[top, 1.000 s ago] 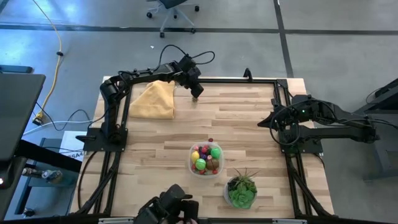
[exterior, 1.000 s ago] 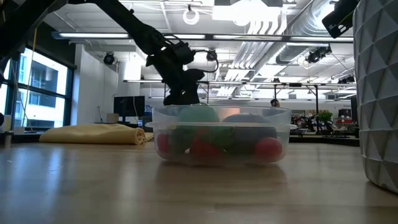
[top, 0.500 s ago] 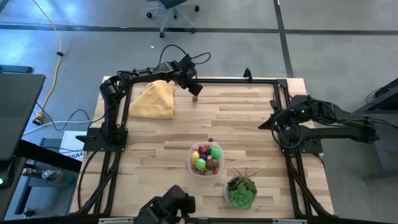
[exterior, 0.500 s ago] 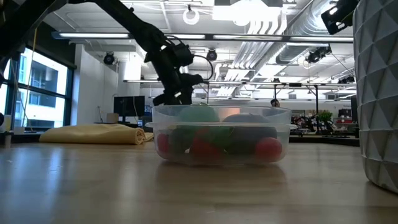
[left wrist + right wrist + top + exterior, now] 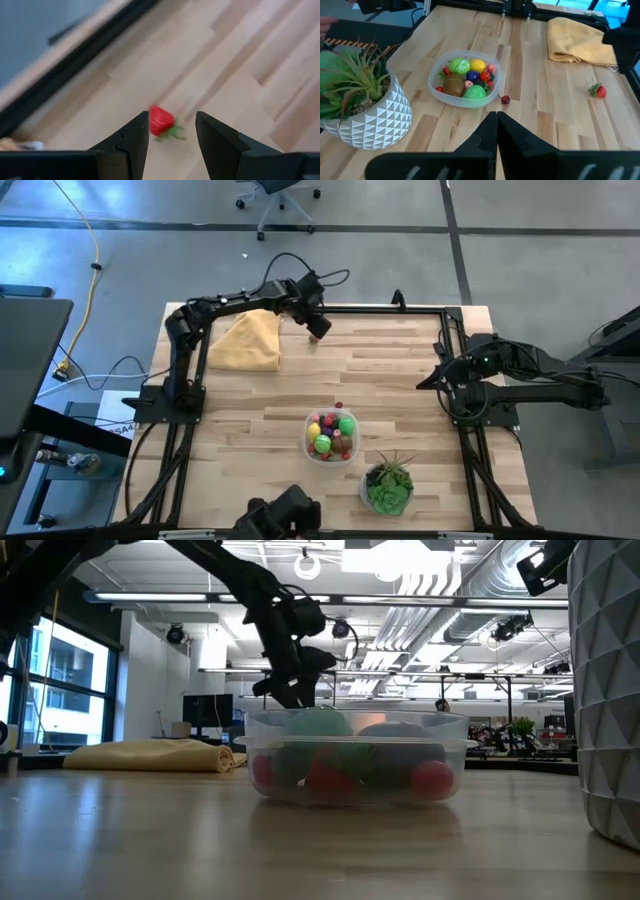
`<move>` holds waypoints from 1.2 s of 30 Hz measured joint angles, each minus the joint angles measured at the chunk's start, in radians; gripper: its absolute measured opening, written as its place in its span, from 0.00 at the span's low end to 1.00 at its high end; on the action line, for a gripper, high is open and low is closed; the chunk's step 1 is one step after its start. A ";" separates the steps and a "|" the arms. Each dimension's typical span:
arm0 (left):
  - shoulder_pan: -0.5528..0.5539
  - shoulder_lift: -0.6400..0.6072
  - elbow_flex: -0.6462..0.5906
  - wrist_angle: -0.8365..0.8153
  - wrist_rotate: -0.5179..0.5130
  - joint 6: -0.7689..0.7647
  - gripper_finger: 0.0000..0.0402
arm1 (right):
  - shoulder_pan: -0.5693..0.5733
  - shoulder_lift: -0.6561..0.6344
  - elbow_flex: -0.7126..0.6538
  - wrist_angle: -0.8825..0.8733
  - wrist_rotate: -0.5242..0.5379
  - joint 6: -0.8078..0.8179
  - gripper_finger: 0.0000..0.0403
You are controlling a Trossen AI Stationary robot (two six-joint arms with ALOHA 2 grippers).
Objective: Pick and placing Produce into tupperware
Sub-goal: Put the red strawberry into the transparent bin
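Note:
A tiny red strawberry with a green stalk lies on the wood near the table's far edge, beside the yellow cloth. My left gripper hangs open just above it, one finger on each side, touching nothing. The round clear tupperware stands at the middle front and holds several toy fruits, green, yellow, red and brown. A small dark red fruit lies on the table against its far side. My right gripper waits shut at the right edge.
A white faceted pot with a green plant stands right of the tupperware, close to the front edge. The black frame rail runs along the far edge just behind the strawberry. Bare wood lies between the strawberry and the tupperware.
My left gripper has risen a little over the far edge and shifted slightly toward the table's right, its wrist turning and tipping as it went. The strawberry has stayed on the table below it.

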 joint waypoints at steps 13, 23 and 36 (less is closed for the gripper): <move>-0.011 0.206 0.359 -0.354 -0.015 0.160 0.38 | 0.000 0.000 0.000 0.000 0.001 0.003 0.00; -0.011 0.211 0.331 -0.350 0.025 0.334 0.38 | 0.000 0.000 0.000 0.000 0.001 0.003 0.00; -0.011 0.211 0.324 -0.351 0.092 0.616 0.38 | 0.000 0.000 0.000 0.001 0.002 0.003 0.00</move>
